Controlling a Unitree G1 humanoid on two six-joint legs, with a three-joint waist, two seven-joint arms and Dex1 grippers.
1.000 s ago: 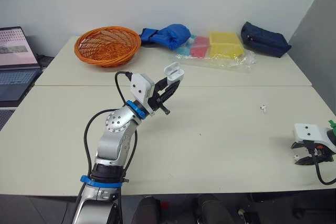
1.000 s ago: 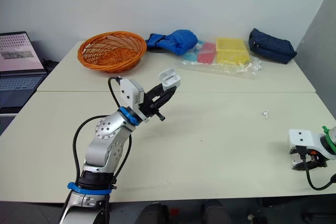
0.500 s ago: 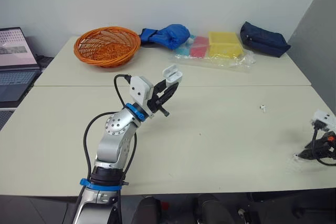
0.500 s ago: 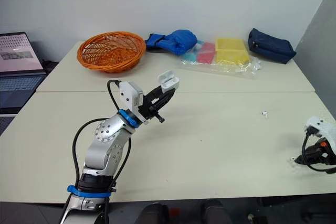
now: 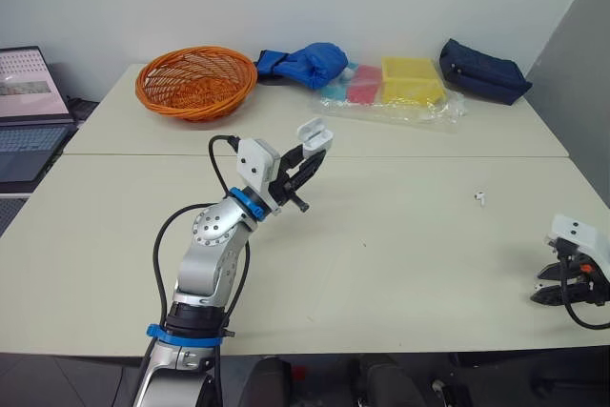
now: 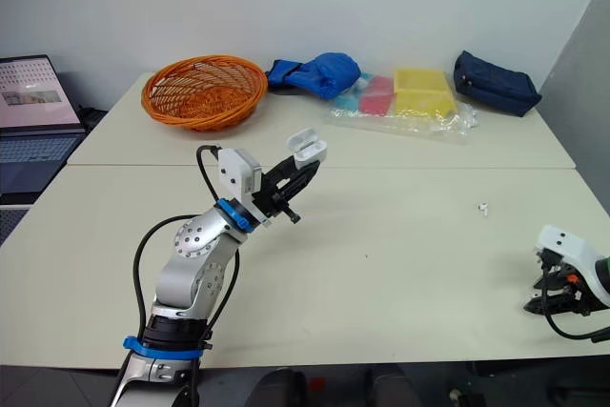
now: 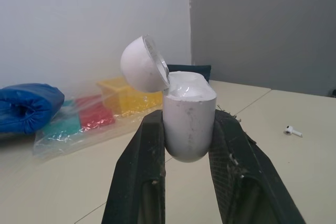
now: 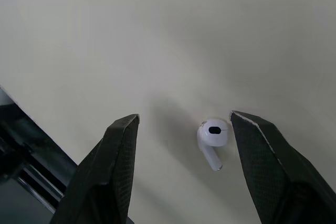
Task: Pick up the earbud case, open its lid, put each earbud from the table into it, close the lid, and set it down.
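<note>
your left gripper [image 5: 305, 157] clamps the earbud case [image 5: 315, 132], lid open, at centre left. your right gripper [image 8: 182, 124] hangs half open over one earbud [image 8: 212, 136] at lower right, close to the table [image 5: 400, 235] edge; closing off-centre may flick it off.

Case [image 5: 315, 132] held in left gripper [image 5: 307, 157] above table [image 5: 400, 245] centre-left. Basket [image 5: 195, 81] behind, far left. Earbud [image 5: 479, 197] lies right; second earbud [image 8: 212, 139] between fingers of right gripper [image 8: 184, 119], front-right edge.
</note>
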